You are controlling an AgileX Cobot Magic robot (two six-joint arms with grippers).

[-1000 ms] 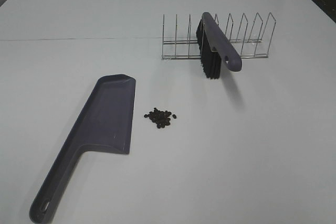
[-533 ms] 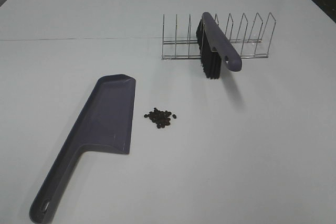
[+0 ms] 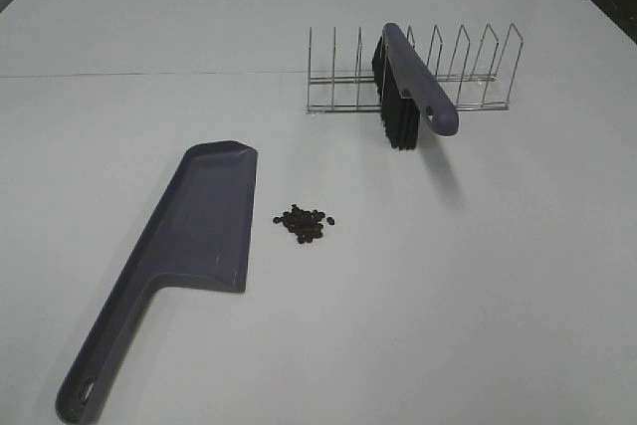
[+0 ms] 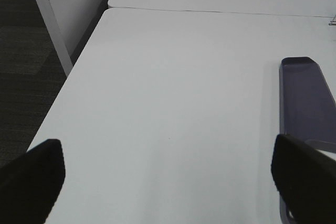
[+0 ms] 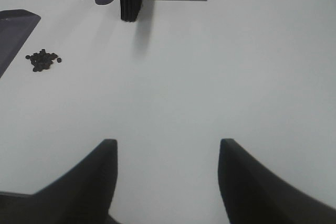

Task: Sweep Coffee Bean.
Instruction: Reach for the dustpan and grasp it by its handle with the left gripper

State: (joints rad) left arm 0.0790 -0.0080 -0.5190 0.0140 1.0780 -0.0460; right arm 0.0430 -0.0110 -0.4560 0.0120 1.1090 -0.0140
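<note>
Dark brown coffee bean cluster sits on the white surface, just right of the dustpan. Sweeping not begun. Left end effector spread wide, empty; right end effector parted, empty, beans well apart, farther out and left. Next, probably: fetch the brush from the far rack.

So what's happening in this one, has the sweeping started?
Nothing is being handled yet. The left hand and right hand both hang open and empty above the white table. The grey-purple plastic dustpan lies flat beside the small pile of dark brown coffee beans, and the grey-purple brush with black bristles stands in the wire rack behind them.
</note>
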